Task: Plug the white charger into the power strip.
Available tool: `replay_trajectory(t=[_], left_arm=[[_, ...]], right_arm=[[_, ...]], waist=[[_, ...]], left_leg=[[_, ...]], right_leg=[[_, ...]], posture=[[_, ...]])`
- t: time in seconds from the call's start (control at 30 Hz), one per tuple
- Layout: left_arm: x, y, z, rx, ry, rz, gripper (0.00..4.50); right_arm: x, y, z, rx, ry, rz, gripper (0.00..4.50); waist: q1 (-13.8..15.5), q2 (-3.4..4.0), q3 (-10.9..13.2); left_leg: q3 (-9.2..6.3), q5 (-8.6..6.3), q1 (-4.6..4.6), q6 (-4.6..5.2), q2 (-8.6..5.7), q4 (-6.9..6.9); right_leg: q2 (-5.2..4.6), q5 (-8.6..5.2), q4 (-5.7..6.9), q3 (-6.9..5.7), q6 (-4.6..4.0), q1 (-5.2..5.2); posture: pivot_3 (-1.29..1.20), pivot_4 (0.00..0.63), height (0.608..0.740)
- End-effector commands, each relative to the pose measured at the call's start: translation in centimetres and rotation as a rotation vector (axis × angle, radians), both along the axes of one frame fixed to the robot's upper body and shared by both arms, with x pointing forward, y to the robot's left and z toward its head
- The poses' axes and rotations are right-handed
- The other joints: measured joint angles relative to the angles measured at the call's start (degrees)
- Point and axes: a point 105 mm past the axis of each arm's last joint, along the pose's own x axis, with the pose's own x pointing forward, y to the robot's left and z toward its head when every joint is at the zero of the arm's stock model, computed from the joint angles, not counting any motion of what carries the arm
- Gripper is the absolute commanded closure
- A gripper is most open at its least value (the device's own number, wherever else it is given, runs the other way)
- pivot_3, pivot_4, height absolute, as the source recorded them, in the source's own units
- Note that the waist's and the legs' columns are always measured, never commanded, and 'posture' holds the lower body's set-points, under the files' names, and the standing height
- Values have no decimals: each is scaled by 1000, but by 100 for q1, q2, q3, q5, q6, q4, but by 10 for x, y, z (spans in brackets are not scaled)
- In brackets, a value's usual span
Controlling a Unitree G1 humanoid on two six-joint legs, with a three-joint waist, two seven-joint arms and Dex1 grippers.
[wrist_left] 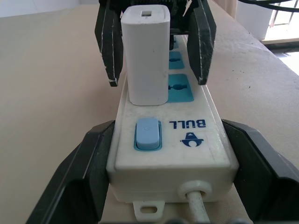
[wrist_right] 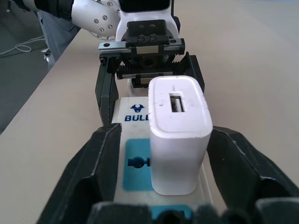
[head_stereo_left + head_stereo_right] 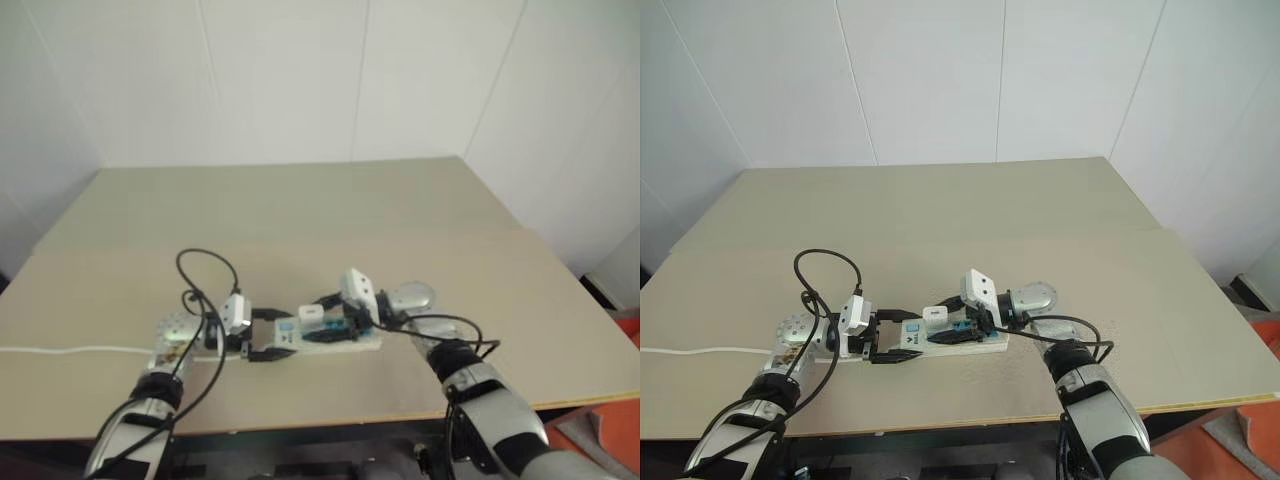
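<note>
The power strip (image 3: 352, 343) lies flat near the table's front edge, with its blue switch (image 1: 147, 134) and white cord (image 1: 198, 205) at the end toward my left arm. The white charger (image 1: 145, 51) stands upright in the outlet closest to the switch. My left gripper (image 1: 168, 135) is shut on the switch end of the strip, one black finger against each long side. My right gripper (image 2: 167, 134) reaches in from the other end. It is open, its fingers (image 2: 96, 172) either side of the charger with a gap showing.
The strip's cord (image 3: 70, 350) trails left across the beige table (image 3: 300, 210) and off its edge. Black cables (image 3: 205, 265) loop up from my left wrist. An orange object (image 3: 600, 425) sits below the table's right front corner.
</note>
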Motion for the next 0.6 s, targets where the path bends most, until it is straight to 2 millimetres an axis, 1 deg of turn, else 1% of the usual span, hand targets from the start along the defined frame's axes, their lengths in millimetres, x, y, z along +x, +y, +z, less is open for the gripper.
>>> replay_trajectory(t=[0.03, 0.27, 0.33, 0.4, 0.6], left_arm=[[-8, -1, -12, 71, 16, -41, 1246], [-4, -1, -14, 67, 47, -6, 1246], [-3, -2, -10, 48, 54, -11, 530], [-2, -4, -4, 14, 49, -19, 46], [0, 0, 14, -33, 48, -59, 46]], right_arm=[[-13, -8, -40, -115, 104, 6, 34], [-8, -12, -36, -118, 110, -14, 34], [-7, -13, -34, -116, 113, -18, 0], [-7, -15, -31, -111, 109, -17, 0], [-6, -20, -22, -88, 98, -20, 0]], waist=[[0, -2, -1], [3, -5, -3], [8, -5, -3], [10, -5, -3], [32, -7, 1]], left_leg=[[0, 0, 0, 0, 0, 0], [0, 0, 2, 0, 0, 0], [0, 0, 2, 0, 0, 0], [0, 0, -1, 0, -1, 0], [-3, 0, -24, 0, -1, 0]], right_leg=[[0, 0, 0, 0, 1, 0], [0, -1, 0, 0, 1, 1], [-1, -1, -1, 0, 1, 2], [-1, -2, -1, 0, 1, -1], [-2, -3, -6, -3, 2, -15]], posture=[[0, 150, 740], [0, 150, 740], [0, 150, 740], [0, 150, 740], [0, 150, 740]])
